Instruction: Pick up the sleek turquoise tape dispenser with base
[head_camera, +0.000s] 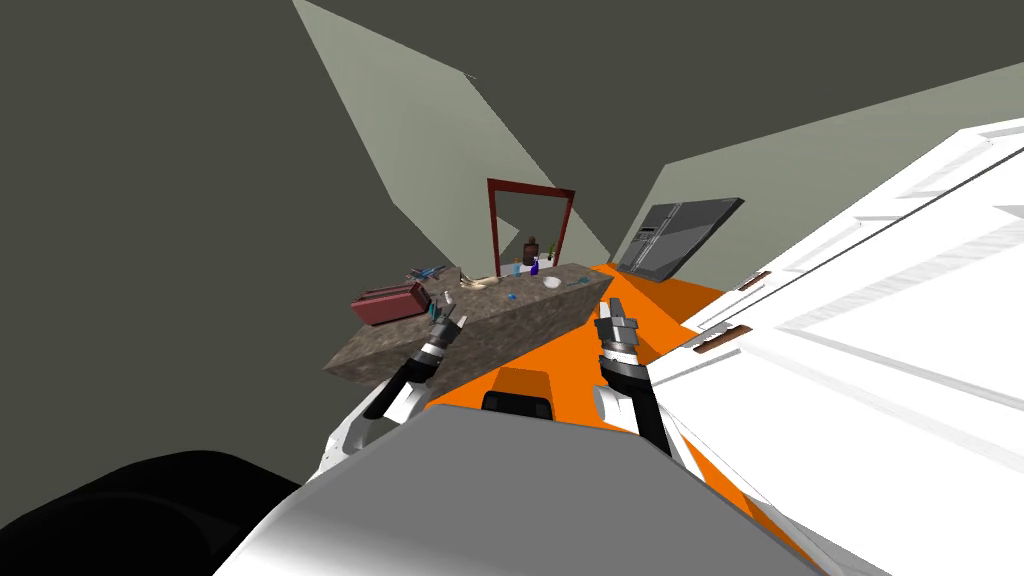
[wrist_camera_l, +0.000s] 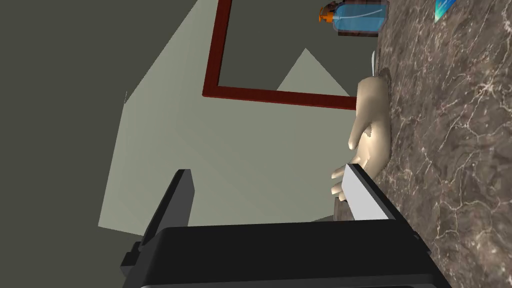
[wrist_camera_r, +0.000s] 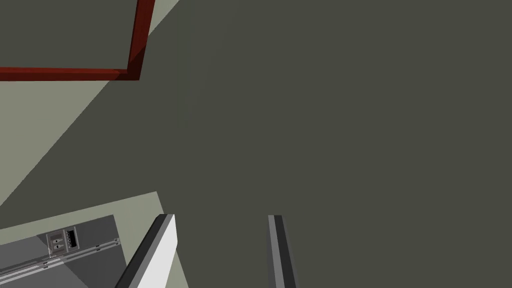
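a brown, white-veined stone worktop (head_camera: 500, 315) is set on an orange floor (head_camera: 640, 300), with grey-green walls around it, white cabinets (head_camera: 880, 330) on the right and a dark red frame (head_camera: 495, 215) behind. a red case (head_camera: 388, 303), a beige glove (wrist_camera_l: 372, 125), a blue bottle (wrist_camera_l: 357, 16) and a white bowl (head_camera: 552, 283) are seen on it. the left end effector (wrist_camera_l: 265, 170) is held released and empty at the worktop's near side, one finger just beside the glove. the small turquoise tape dispenser (head_camera: 513, 296) is found beyond the glove, well apart from that end effector, near the bowl. the right end effector (head_camera: 610, 312) is raised over the floor, fingers parted, nothing held.
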